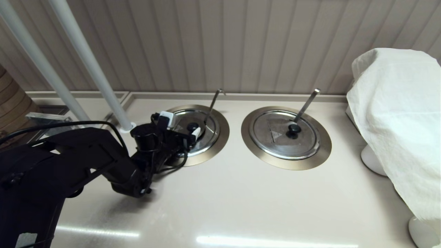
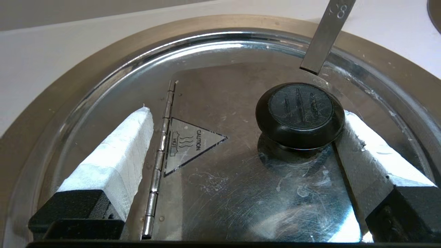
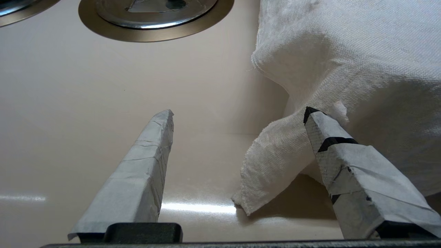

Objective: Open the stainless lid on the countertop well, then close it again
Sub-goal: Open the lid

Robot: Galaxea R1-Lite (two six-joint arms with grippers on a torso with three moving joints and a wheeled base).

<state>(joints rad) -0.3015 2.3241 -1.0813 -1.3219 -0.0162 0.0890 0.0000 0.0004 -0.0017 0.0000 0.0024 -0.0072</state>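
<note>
The stainless lid [image 1: 210, 134] lies flat and closed in the countertop well, whose bronze-grey ring [image 1: 224, 132] surrounds it. A thin hook-tipped ladle handle [image 1: 213, 103] sticks up behind it. My left gripper [image 1: 182, 126] hovers low over the lid, open. In the left wrist view the left gripper [image 2: 246, 113] spans the flap: one taped finger [image 2: 117, 155] is beyond the hinge [image 2: 160, 155], the other [image 2: 368, 148] is right beside the black knob [image 2: 299, 113]. The caution triangle [image 2: 187, 144] lies between them. My right gripper [image 3: 237, 113] is open above the bare counter.
The twin lid [image 1: 286, 134] with a flat-tipped handle [image 1: 306, 103] sits to the right. A white cloth [image 1: 396, 113] drapes over things at the far right; its corner [image 3: 275, 162] hangs between the right fingers. Two white poles [image 1: 93, 65] rise at the back left.
</note>
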